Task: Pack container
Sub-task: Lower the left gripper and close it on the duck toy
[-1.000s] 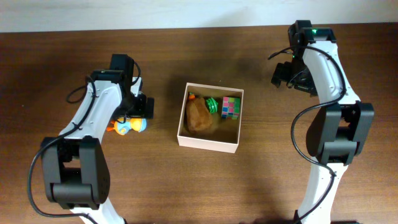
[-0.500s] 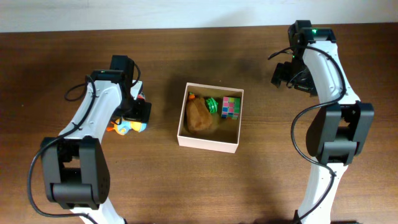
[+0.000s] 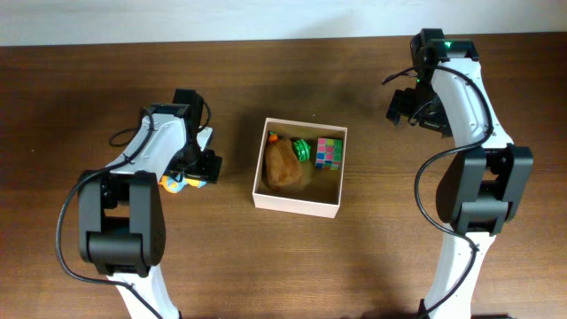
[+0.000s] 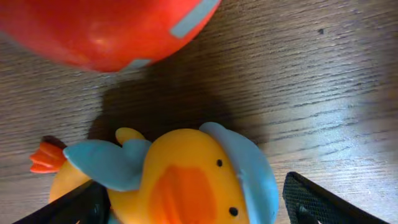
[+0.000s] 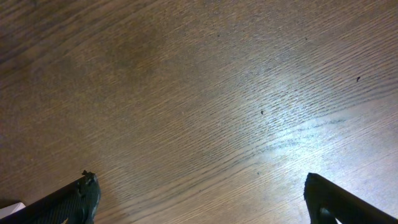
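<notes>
Left gripper [image 4: 193, 208] has swung nearer the container [image 3: 295, 206] — jaws spread, straddling one duck [image 4: 180, 180].
One container, midway between the arms, mouth up; square, so no long axis, sides slightly askew to the table [image 3: 53, 106] edge. Inside: one brown lump [image 3: 283, 166], one green toy [image 3: 303, 149], one small orange toy, one coloured cube [image 3: 329, 152]. Right gripper [image 5: 199, 202] hangs far right — jaws wide apart over the table.

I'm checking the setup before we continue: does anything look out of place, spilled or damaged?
Nothing looks spilled or damaged. The only items outside the container are a yellow-and-blue duck toy and a red toy beside it, on the table at the open left gripper, apparently not yet packed.
</notes>
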You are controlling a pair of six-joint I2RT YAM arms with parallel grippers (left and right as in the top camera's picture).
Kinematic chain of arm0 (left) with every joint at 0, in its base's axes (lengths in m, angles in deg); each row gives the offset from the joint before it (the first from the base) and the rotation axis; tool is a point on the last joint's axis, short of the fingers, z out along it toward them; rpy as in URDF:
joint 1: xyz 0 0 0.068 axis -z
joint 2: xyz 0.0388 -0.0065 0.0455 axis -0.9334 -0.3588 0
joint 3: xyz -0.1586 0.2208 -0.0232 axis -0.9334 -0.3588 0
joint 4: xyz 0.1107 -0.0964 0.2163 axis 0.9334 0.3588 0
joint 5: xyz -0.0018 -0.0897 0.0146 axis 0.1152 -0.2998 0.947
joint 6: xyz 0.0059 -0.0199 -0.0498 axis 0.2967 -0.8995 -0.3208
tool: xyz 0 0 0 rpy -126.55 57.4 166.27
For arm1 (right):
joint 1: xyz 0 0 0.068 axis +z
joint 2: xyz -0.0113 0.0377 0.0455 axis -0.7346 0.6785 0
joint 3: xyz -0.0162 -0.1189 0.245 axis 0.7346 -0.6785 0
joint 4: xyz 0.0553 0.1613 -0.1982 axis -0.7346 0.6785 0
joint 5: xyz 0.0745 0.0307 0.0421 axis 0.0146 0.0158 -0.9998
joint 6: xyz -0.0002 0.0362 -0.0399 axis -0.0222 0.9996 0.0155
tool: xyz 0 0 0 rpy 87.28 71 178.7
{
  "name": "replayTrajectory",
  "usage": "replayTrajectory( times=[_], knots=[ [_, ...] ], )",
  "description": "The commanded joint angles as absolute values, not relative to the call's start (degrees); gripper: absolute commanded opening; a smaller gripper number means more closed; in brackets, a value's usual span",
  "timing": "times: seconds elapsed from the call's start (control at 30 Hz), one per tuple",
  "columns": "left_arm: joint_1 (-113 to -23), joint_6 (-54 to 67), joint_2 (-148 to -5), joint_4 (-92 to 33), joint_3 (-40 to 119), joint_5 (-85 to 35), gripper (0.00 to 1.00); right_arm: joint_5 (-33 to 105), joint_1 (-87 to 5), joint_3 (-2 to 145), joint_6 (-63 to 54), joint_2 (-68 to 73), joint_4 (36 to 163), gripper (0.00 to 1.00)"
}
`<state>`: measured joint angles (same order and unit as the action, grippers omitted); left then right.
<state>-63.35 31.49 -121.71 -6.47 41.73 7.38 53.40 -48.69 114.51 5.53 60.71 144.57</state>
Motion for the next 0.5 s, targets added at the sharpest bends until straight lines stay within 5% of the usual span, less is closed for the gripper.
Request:
replayTrajectory(
  times=[0.0,0.3,0.47],
  knots=[
    [-63.39,32.63,-122.48,-6.62,41.00,6.55,0.83,53.66,-48.53,114.42,5.97,60.53,144.55,0.99],
    [-63.39,32.17,-122.48,-6.58,41.03,6.77,0.36,53.66,-48.53,114.42,5.97,60.53,144.55,0.99],
    [-63.39,29.85,-122.48,-6.23,41.64,6.74,0.25,53.66,-48.53,114.42,5.97,60.53,144.55,0.99]
  ],
)
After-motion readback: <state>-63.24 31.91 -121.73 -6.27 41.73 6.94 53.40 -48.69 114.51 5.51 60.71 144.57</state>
